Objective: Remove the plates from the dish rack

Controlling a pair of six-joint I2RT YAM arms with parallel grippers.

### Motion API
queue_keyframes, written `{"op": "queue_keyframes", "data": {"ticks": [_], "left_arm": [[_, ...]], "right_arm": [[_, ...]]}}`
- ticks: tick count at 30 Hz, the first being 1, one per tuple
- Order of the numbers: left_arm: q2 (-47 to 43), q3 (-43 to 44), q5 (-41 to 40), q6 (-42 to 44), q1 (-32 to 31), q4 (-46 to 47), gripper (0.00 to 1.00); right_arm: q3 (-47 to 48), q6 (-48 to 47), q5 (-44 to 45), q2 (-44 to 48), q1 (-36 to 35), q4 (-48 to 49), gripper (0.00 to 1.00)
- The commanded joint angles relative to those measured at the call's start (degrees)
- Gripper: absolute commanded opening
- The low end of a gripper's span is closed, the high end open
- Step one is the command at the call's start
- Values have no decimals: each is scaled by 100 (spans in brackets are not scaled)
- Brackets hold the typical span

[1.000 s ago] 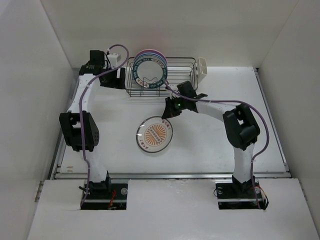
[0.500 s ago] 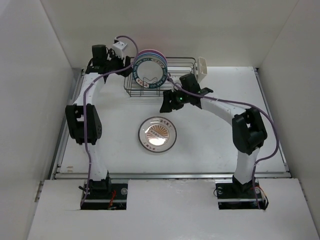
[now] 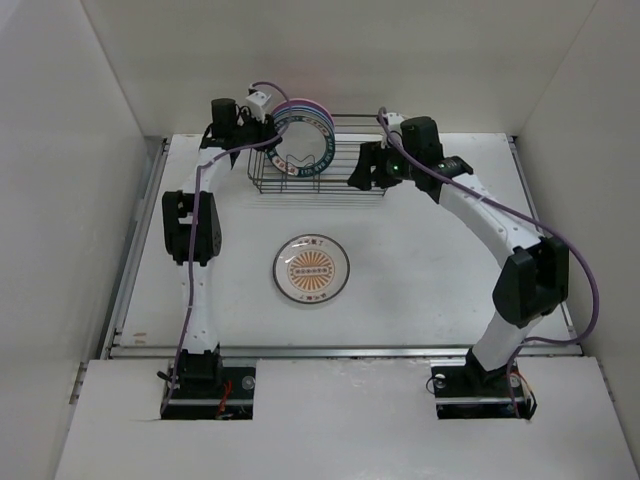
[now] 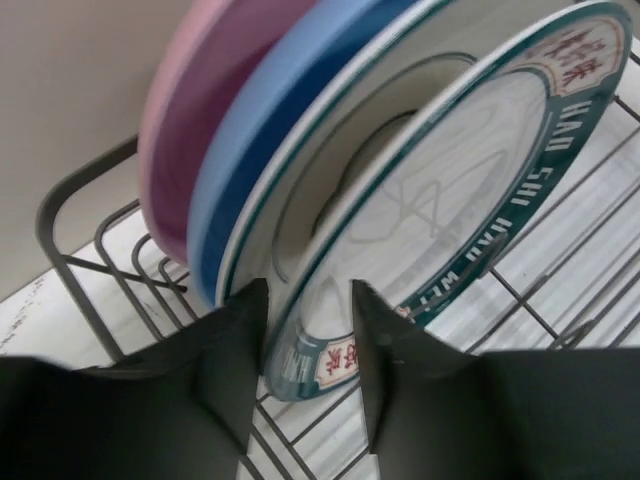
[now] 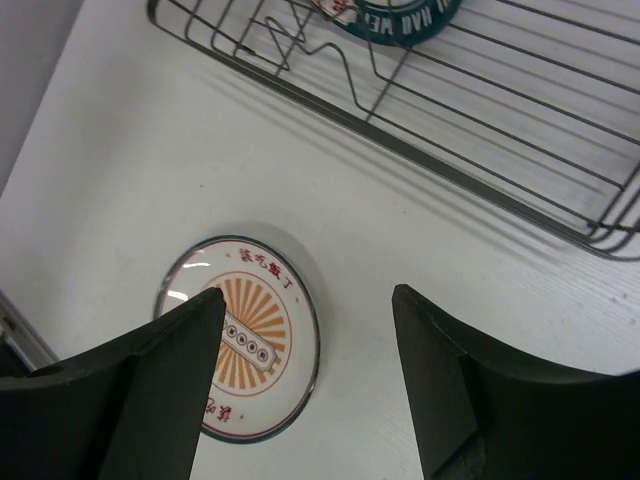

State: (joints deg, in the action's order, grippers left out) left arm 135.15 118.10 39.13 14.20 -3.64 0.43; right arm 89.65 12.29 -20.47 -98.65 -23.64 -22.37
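Four plates stand upright at the left end of the dish rack [image 3: 330, 190]: the teal lettered plate [image 3: 300, 145] in front, then another teal-rimmed plate, a blue plate [image 4: 260, 130] and a pink plate [image 4: 190, 110]. My left gripper [image 3: 268, 128] is at the rack's left end, and in its wrist view the left gripper [image 4: 310, 340] is closing on the teal plate's [image 4: 450, 200] lower rim. The white plate with a dark rim and an orange sunburst [image 3: 311, 270] lies flat on the table. My right gripper [image 3: 360, 172] hangs open and holds nothing, by the rack's front right.
In the right wrist view the open right gripper [image 5: 308, 295] looks down on the sunburst plate [image 5: 255, 330], with the rack's front wires [image 5: 480, 130] beyond. White walls close in the left, right and back. A metal rail runs along the table's near edge [image 3: 340, 350].
My left gripper reached the rack's left end and began closing round the teal plate's rim. My right gripper opened, let go of the sunburst plate on the table and moved back-right to the rack.
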Motion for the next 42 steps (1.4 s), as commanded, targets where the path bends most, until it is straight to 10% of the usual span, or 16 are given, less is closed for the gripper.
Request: {"op": "queue_keyframes", "data": {"ticks": [1, 5, 31, 38, 42], "left_arm": [[-103, 223, 270, -101, 21, 580, 29], [-340, -234, 69, -172, 21, 766, 0], [-1852, 213, 1123, -2050, 416, 934, 0], [-2467, -155, 1772, -2344, 531, -884, 0], [-2661, -498, 2748, -634, 453, -2981, 0]], "right_arm": [[141, 45, 157, 92, 61, -241, 74], [202, 45, 289, 92, 114, -294, 74], [265, 281, -1, 47, 114, -49, 66], [-228, 423, -1, 276, 114, 242, 63], [-509, 484, 139, 557, 114, 295, 61]]}}
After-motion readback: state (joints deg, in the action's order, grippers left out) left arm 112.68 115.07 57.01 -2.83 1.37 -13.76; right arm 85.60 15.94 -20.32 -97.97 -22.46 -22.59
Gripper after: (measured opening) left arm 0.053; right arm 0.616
